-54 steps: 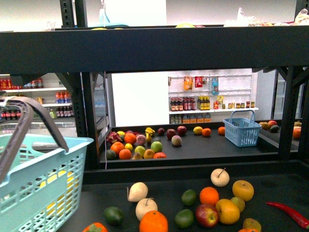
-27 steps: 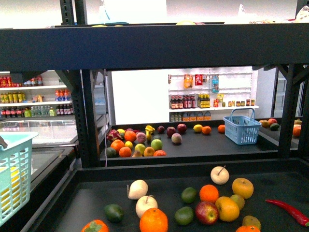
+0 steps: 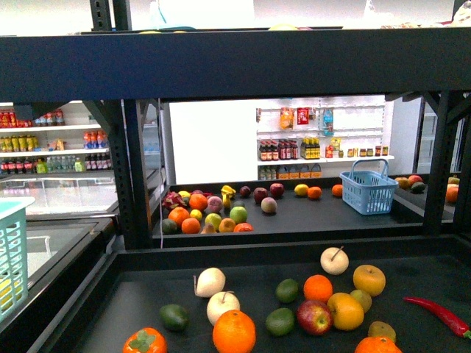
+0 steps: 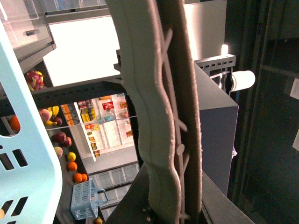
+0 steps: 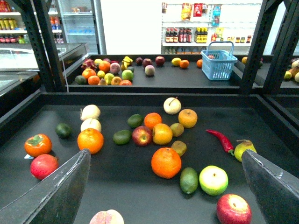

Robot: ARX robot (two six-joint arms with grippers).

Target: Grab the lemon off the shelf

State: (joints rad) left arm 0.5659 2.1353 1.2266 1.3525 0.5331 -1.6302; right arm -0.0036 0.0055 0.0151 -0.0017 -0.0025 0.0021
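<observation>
A bright white wall (image 3: 213,143) is glowing at the frame's centre, white racks of bottles (image 3: 320,151) are standing right of it, and glass-topped freezers (image 3: 62,195) are lining the left.

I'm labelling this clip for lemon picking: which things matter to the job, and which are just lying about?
Job: lemon, on the far tray; black shelf.
Lying about: orange, red apple, red chilli, blue basket, turquoise basket.

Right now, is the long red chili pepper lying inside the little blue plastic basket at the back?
No. The long red chili pepper lies on the near dark tray of the black metal shelf, beside the fruit. The little blue plastic basket does stand at the back, on the far tray, well apart from it. The right wrist view shows this.
</observation>
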